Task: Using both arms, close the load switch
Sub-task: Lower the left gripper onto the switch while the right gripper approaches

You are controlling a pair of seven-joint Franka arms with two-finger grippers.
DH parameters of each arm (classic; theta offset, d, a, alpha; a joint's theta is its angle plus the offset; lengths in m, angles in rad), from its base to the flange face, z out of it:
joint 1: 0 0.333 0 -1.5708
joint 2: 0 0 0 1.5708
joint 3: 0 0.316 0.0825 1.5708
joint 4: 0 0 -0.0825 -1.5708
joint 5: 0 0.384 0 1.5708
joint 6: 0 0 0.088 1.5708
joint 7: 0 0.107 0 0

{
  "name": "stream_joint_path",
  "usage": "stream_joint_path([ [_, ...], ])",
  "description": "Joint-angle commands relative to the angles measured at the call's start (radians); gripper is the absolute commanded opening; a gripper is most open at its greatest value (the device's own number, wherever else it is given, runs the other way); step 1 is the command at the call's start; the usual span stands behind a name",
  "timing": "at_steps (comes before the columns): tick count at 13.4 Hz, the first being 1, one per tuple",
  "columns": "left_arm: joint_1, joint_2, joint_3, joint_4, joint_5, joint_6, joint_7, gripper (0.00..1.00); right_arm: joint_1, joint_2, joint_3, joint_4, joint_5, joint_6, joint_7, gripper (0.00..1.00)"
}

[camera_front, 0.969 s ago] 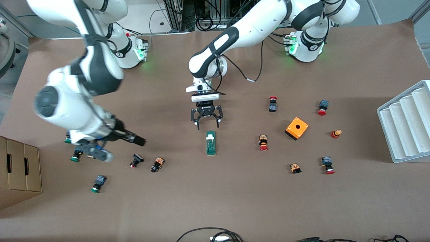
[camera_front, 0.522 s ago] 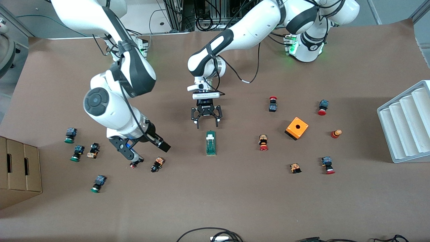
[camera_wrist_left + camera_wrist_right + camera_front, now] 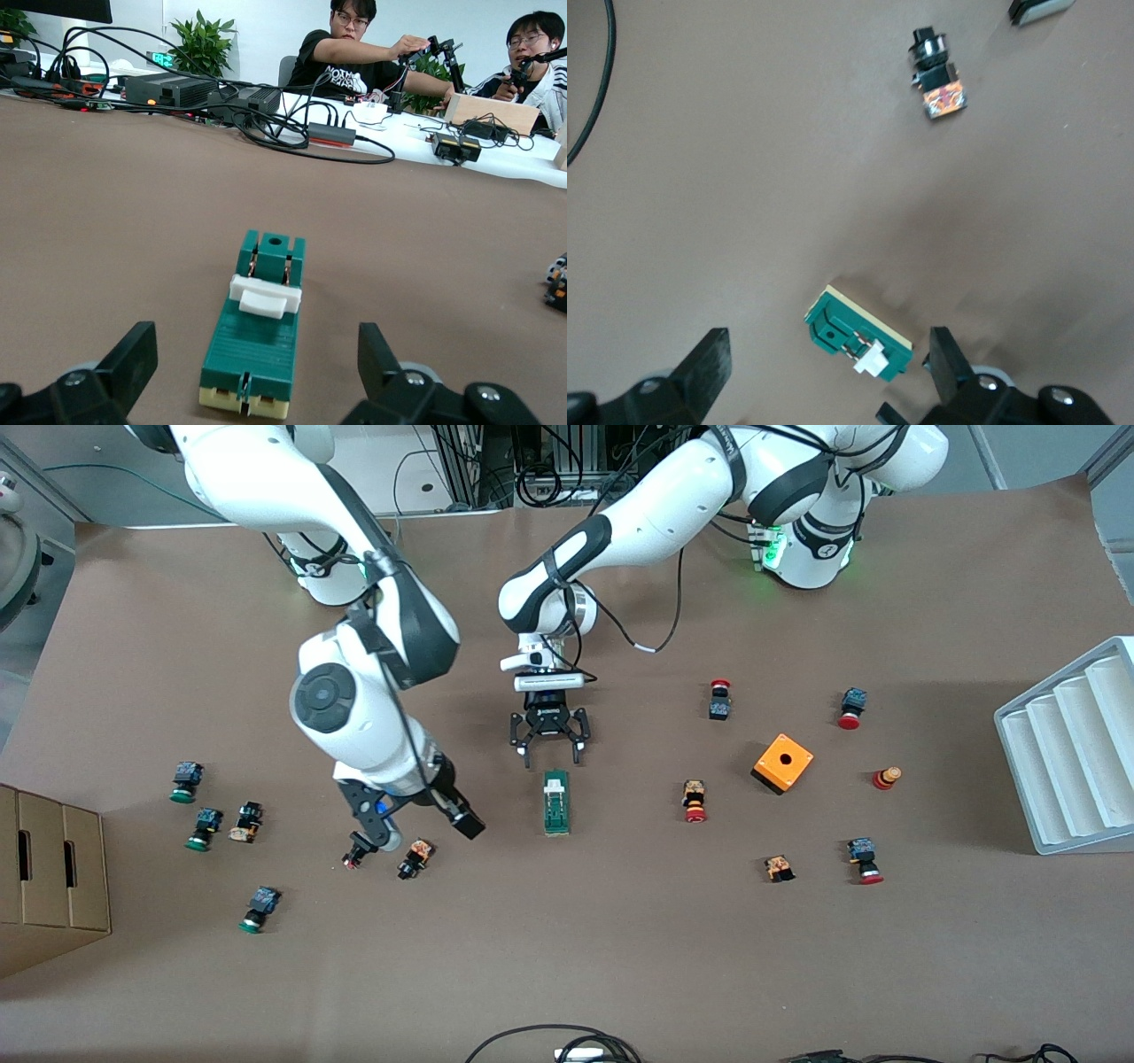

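Observation:
The load switch [image 3: 556, 802] is a narrow green block with a white lever, lying flat mid-table. My left gripper [image 3: 550, 761] hangs open just off the lever end of it, apart from it. In the left wrist view the load switch [image 3: 256, 332] lies between the spread fingers [image 3: 131, 358] of the left gripper [image 3: 257, 352], untouched. My right gripper [image 3: 416, 833] is open above the table beside the switch, toward the right arm's end. The right wrist view shows the load switch [image 3: 857, 334] below and between the tips of the right gripper [image 3: 830, 350].
Small push-buttons [image 3: 415, 857] lie scattered under the right gripper and at both ends of the table. An orange box [image 3: 783, 763] sits toward the left arm's end, with a white ribbed rack [image 3: 1072, 748] at that edge. A cardboard box [image 3: 49, 868] stands at the right arm's end.
The right arm has swung in from its end of the table toward the load switch. The left gripper has shifted slightly toward the switch. Both stay open.

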Motion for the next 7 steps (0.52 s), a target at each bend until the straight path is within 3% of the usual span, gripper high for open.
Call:
stream_joint_path([
  [1, 0.000, 0.020, -0.004, 0.027, 0.018, -0.018, 0.048, 1.00, 0.037, 0.077, -0.011, 0.062, 0.027, 0.036, 0.027, 1.00],
  [3, 0.000, 0.021, -0.003, 0.027, 0.020, -0.015, 0.061, 1.00, 0.073, 0.105, -0.012, 0.061, 0.027, 0.120, 0.092, 1.00],
  [7, 0.004, 0.049, -0.004, 0.042, 0.017, -0.012, 0.104, 1.00, 0.076, 0.129, -0.006, 0.062, 0.029, 0.153, 0.241, 0.99],
])
